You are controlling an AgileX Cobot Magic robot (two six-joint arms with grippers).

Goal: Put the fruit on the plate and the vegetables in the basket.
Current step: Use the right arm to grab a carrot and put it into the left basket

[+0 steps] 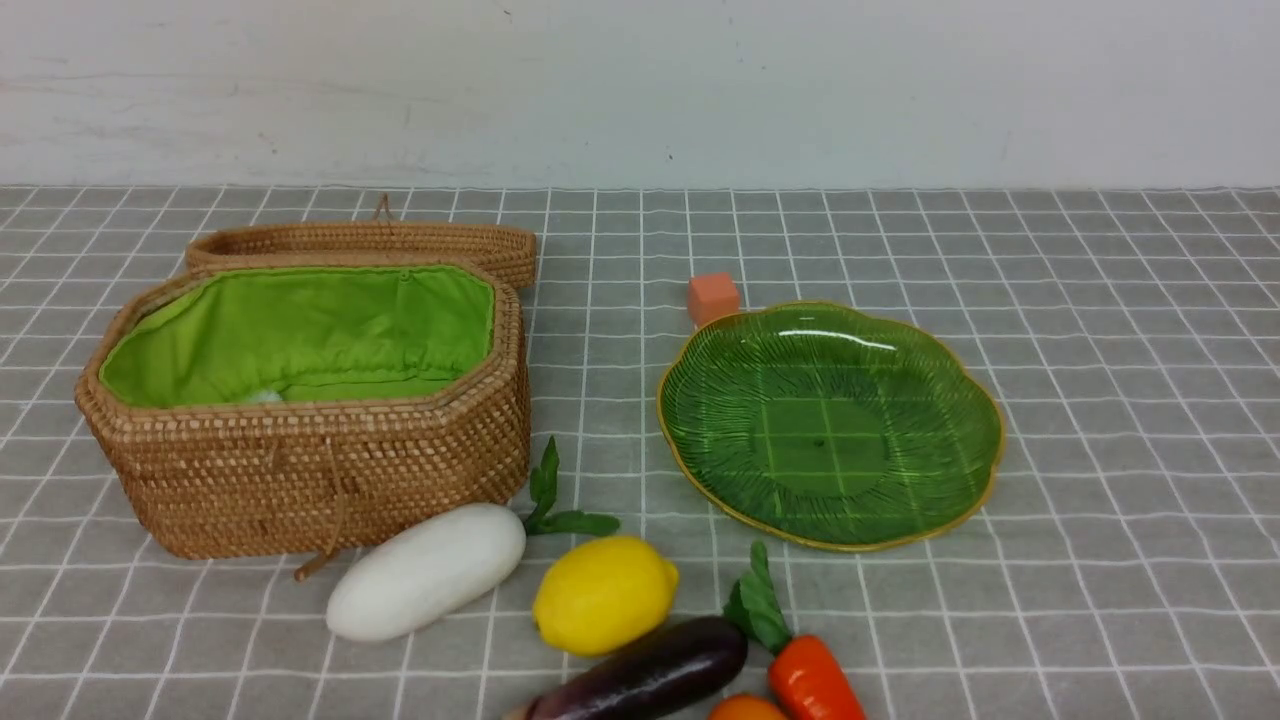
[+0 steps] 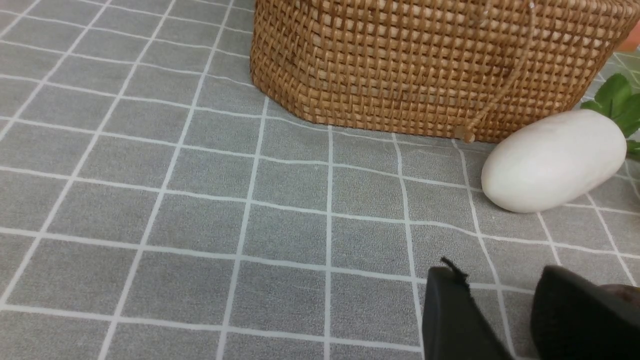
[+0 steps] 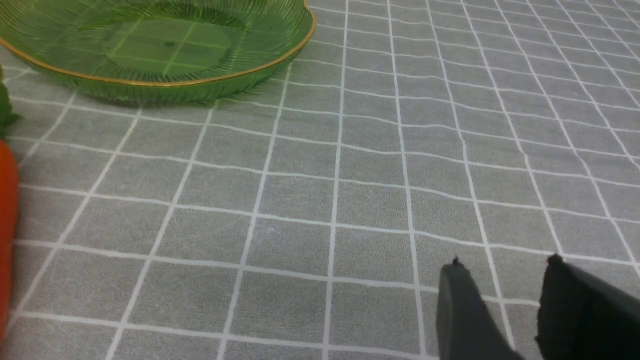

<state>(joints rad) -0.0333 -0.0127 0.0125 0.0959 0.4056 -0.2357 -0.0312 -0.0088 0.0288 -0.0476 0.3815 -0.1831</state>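
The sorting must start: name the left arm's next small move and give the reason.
Probably ease the left gripper, open, toward the white vegetable: it lies on the cloth beside the open basket, and nothing blocks the way.

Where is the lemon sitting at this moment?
Front view: the lemon lies on the checked cloth near centre, right of the white vegetable, just behind the eggplant, and nearer the camera than the green plate.

Bright even light, soft shadows, sharp focus
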